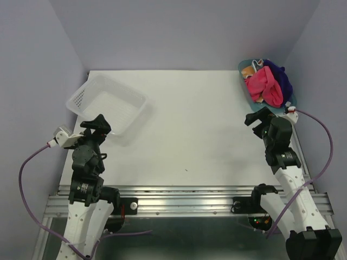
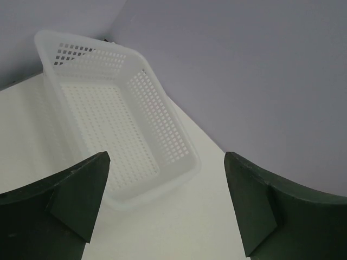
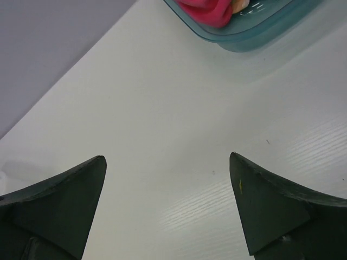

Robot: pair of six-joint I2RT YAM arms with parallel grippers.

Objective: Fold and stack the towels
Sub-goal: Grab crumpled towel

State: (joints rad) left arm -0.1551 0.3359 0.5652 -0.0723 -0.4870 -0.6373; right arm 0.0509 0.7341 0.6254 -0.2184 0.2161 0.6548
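First pick, nothing folded yet. Right hand (image 1: 259,115) wide, empty. Left hand (image 1: 96,123) wide, empty, beside basket (image 1: 87,95). Towels are bunched in teal tray (image 1: 242,67) at the table's (image 1: 190,135) 1 o'clock corner: pink towel (image 1: 264,84) on top, purple towel (image 1: 279,75) behind, orange towel (image 1: 250,70) barely showing. The pile sits near right hand's 12 o'clock, not touching. Best to pinch only pink's top fold and lift it clear.

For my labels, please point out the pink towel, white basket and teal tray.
pink towel (image 1: 264,82): top view, middle.
white basket (image 2: 157,119): left wrist view, side wall.
teal tray (image 3: 271,28): right wrist view, outer wall.
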